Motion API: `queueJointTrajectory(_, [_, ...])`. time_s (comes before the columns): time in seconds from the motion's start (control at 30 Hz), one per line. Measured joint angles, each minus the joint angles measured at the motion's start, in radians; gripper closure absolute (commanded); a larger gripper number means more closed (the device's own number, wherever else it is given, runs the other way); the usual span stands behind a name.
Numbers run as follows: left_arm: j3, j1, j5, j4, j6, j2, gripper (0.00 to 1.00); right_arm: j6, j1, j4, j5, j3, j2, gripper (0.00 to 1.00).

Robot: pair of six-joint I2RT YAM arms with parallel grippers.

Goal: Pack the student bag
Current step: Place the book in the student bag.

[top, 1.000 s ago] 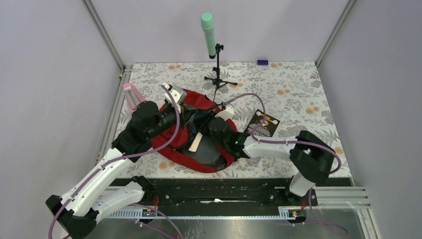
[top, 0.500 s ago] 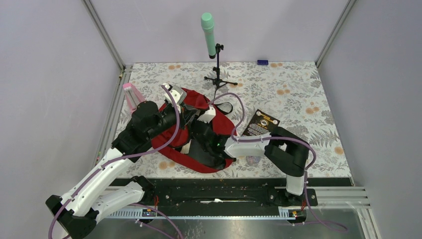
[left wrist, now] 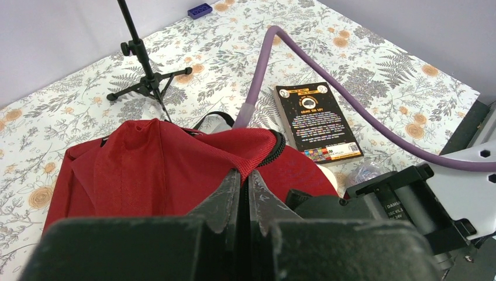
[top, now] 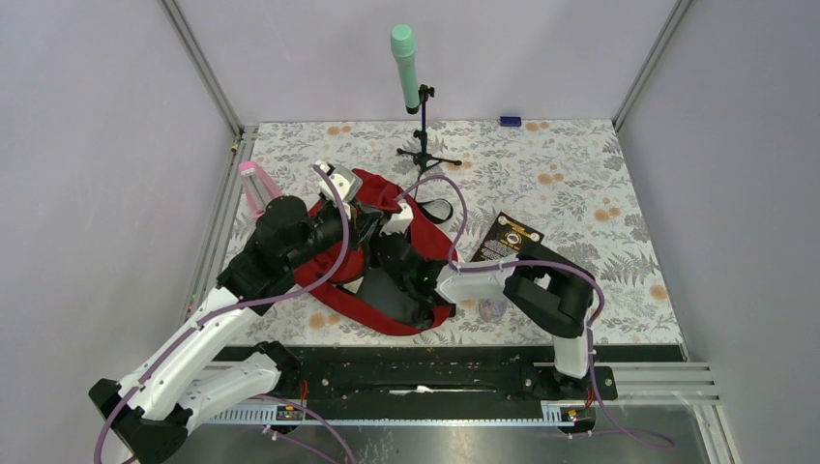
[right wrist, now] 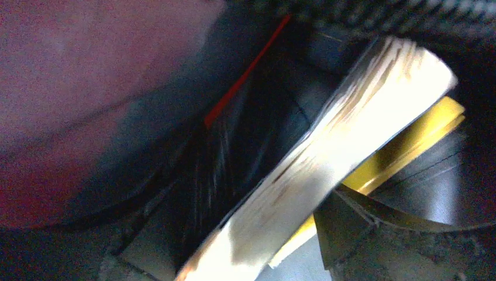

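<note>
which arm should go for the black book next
Right. The left fingers are shut on the bag's rim, holding it open; the black book lies beside the right arm, across the bag from the left.

The left arm reaches forward and inward from its base, elbow bent, wrist nearly level. The left gripper has its jaws pressed together on a fold of the bag, with no gap showing between the fingers. The right arm folds sharply at the elbow, its forearm pointing left across the table. The right gripper is sunk in the bag's mouth. Its wrist view is too blurred to show how its jaws stand.
</note>
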Motion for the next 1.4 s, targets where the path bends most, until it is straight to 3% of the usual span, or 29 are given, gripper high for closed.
queueJointTrajectory(0.17, [0.000, 0.000, -0.003, -0.005, 0.000, 0.000, 1.00, -0.087, -0.004, 0.004, -0.089, -0.065, -0.038, 0.01])
queueJointTrajectory(0.37, [0.000, 0.000, -0.011, 0.000, -0.005, 0.000, 1.00, -0.149, -0.005, 0.011, -0.108, -0.140, -0.150, 0.01])
queueJointTrajectory(0.57, [0.000, 0.006, -0.064, -0.008, -0.013, 0.004, 1.00, -0.193, -0.005, 0.027, -0.144, -0.289, -0.354, 0.01])
queueJointTrajectory(0.73, [0.006, 0.016, -0.081, -0.014, -0.024, 0.021, 1.00, -0.207, -0.011, -0.053, -0.170, -0.363, -0.553, 0.00])
queueJointTrajectory(0.9, [0.055, 0.035, -0.084, -0.051, -0.046, 0.046, 1.00, -0.211, -0.098, -0.272, -0.222, -0.380, -0.742, 0.00])
queueJointTrajectory(1.07, [0.079, 0.058, -0.099, -0.074, -0.049, 0.048, 1.00, -0.208, -0.302, -0.545, -0.249, -0.360, -0.835, 0.00])
queueJointTrajectory(1.23, [0.079, 0.069, -0.126, -0.074, -0.042, 0.048, 1.00, -0.195, -0.457, -0.817, -0.189, -0.289, -0.827, 0.00])
queueJointTrajectory(1.4, [0.075, 0.078, -0.156, -0.074, -0.034, 0.051, 1.00, -0.164, -0.574, -0.935, -0.180, -0.266, -0.772, 0.00])
